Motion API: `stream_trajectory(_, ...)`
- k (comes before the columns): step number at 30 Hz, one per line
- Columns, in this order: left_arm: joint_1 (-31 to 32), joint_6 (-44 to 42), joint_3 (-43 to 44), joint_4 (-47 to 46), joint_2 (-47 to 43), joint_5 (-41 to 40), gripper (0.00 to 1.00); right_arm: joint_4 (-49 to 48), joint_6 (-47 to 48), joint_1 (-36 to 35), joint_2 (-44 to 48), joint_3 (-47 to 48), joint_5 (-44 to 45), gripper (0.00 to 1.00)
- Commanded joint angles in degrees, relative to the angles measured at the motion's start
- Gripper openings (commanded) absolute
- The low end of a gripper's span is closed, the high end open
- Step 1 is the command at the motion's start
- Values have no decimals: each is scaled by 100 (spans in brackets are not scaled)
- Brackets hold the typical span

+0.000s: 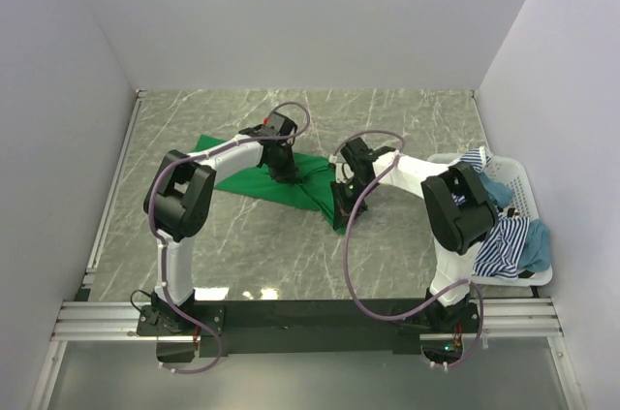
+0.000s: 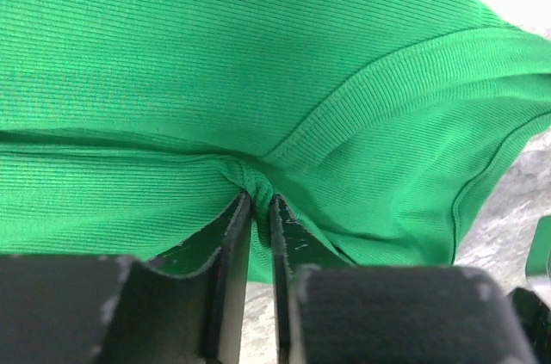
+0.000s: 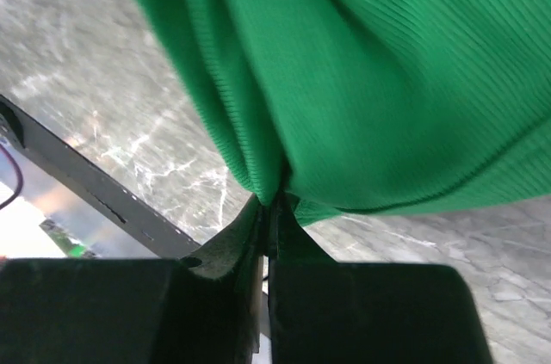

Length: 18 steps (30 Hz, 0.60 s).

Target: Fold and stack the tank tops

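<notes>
The bright green tank top (image 1: 291, 182) lies spread across the middle of the marble table, partly lifted between both arms. My left gripper (image 1: 284, 171) is shut on a pinch of its ribbed cloth (image 2: 258, 185) near a seam. My right gripper (image 1: 341, 199) is shut on a bunched fold of the same green cloth (image 3: 274, 196), holding it above the table. The navy-and-white striped tank top (image 1: 501, 245) and the teal blue one (image 1: 539, 245) hang over the white basket at the right.
The white slatted basket (image 1: 521, 192) stands at the right edge beside my right arm. White walls enclose the table at left, back and right. A black rail (image 1: 310, 318) runs along the near edge.
</notes>
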<state>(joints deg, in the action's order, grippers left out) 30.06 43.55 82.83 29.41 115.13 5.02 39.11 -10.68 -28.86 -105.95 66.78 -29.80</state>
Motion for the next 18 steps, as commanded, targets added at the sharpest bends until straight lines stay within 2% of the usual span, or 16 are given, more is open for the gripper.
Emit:
stream_trajectory(1, -1, -75, 234, -84, 36, -79, 21, -228, -215, 205, 241, -279, -219, 4)
stream_trajectory(6, -9, -75, 208, -146, 44, -115, 26, -422, -514, 443, 540, -438, -34, 8)
stream_trajectory(9, -9, -75, 172, -146, 45, -124, 27, -483, -602, 452, 558, -368, 18, 13)
stream_trajectory(11, -1, -84, 137, -155, 45, -132, 29, -484, -663, 460, 514, -306, 36, 23)
stream_trajectory(13, -9, -92, 85, -181, 9, -132, 33, -519, -725, 460, 497, -263, 88, 27)
stream_trajectory(18, 8, -136, 32, -251, -105, -62, 41, -580, -883, 478, 479, -262, 203, 28)
